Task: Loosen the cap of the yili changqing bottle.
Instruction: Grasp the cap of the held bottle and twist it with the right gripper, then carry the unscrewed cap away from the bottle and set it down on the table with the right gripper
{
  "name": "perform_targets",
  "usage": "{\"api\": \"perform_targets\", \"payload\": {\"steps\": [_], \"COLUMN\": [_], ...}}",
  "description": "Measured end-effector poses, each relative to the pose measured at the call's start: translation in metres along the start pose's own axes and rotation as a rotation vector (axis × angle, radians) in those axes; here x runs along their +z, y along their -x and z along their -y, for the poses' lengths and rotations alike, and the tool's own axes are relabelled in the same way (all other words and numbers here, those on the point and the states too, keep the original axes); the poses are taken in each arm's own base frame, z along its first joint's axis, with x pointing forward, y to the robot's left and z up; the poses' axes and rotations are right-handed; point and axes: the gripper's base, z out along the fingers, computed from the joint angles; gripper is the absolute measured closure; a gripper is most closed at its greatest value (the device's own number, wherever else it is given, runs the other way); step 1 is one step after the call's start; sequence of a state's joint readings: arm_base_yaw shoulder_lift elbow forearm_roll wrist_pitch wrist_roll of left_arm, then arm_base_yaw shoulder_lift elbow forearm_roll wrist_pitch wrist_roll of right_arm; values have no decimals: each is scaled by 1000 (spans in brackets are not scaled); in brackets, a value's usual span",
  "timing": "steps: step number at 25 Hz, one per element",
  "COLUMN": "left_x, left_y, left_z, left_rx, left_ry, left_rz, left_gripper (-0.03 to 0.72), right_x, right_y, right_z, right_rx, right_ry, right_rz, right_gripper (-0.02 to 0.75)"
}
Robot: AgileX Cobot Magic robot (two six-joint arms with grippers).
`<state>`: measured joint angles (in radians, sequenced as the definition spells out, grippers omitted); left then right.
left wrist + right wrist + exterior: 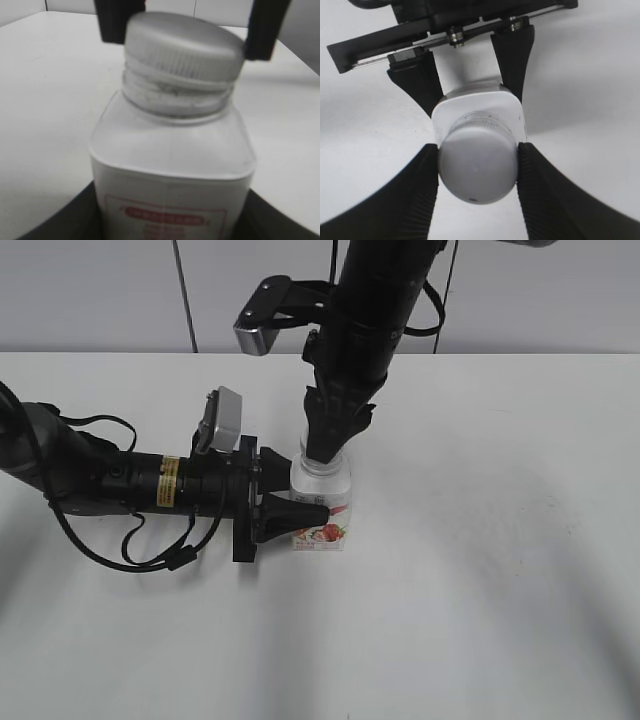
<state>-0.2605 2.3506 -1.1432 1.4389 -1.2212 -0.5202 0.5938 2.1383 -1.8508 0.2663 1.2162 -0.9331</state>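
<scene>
The yili changqing bottle point(325, 502) stands upright on the white table, white with a pink-red strawberry label; it also shows in the left wrist view point(172, 165) and the right wrist view point(470, 107). My left gripper point(300, 510) comes in from the left, lying low, and is shut on the bottle's body point(170, 220). My right gripper point(325, 452) comes down from above and is shut on the cap point(477, 165). The ribbed white cap point(185, 47) sits on the neck between the right fingers. In the exterior view the cap is hidden by the right fingers.
The white table point(500, 570) stretches to a grey wall at the back. The left arm point(120, 480) with its cables lies across the left side of the table. The right arm point(375, 300) stands above the bottle.
</scene>
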Motion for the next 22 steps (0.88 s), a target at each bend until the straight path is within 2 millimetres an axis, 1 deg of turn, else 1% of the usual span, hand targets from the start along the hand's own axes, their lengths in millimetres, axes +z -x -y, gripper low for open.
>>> {"api": "perform_targets", "payload": {"steps": [4,10,13,18,22], "left_x": [0,0,0,0,0], "left_y": [0,0,0,0,0], "left_z": [0,0,0,0,0], "left_rx": [0,-1,-1,-1,-1], "left_ry": [1,1,1,1,2], "left_rz": [0,1,1,1,0], "left_gripper": [323,323,323,323,323], "right_x": [-12,-19,-29,-48,-53], "right_y": [2,3,4,2,-12], "right_z": [-3,-4,-7,-10,2], "right_rx": [-9,13,82,263,460], "right_ry": [-20,-29,-44,-88,-120], "right_rz": [18,28,45,59,49], "right_gripper": [353,353,353,353,353]}}
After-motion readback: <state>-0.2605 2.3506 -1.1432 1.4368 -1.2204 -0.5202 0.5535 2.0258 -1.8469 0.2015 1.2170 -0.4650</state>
